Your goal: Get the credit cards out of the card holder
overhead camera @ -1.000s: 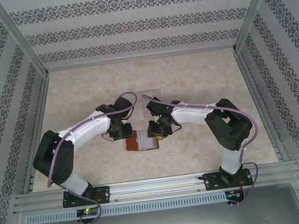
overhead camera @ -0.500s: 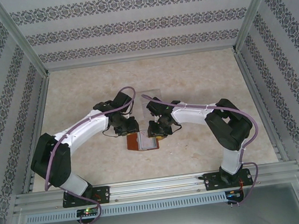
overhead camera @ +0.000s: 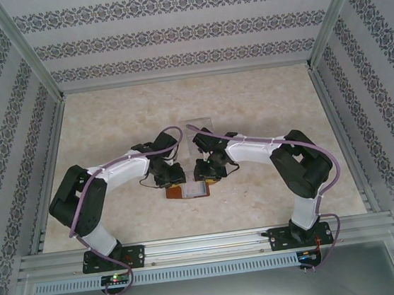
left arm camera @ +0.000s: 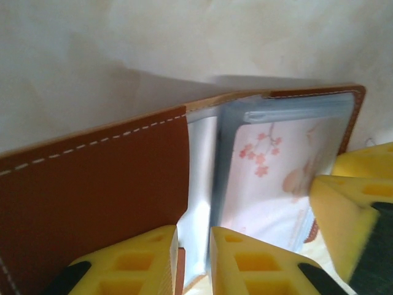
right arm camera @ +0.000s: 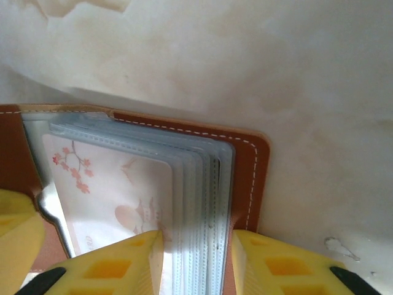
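The card holder [overhead camera: 187, 190] lies open on the table between both grippers, brown leather with grey-blue pocket leaves. A pale credit card [left arm camera: 276, 166] with pink blossom print sits in a leaf, seen too in the right wrist view [right arm camera: 110, 190]. My left gripper [left arm camera: 193, 261] is at the fold, its jaws narrowed on a thin pocket leaf [left arm camera: 199, 209] beside the brown cover [left arm camera: 92, 184]. Over on the other side, my right gripper [right arm camera: 196, 258] is part open around the stack of leaves [right arm camera: 202, 203] and the cover's right edge [right arm camera: 249, 178]. The other cards are hidden in the leaves.
A clear slotted rack [overhead camera: 198, 127] stands just behind the two wrists. Patterned walls and metal rails [overhead camera: 194, 244] enclose the beige table [overhead camera: 263, 104]. The right gripper's yellow finger [left arm camera: 344, 215] is close beside my left gripper.
The left arm has swung in toward the card holder and its jaws have narrowed on a leaf. The right arm has stayed in place on the leaf stack.
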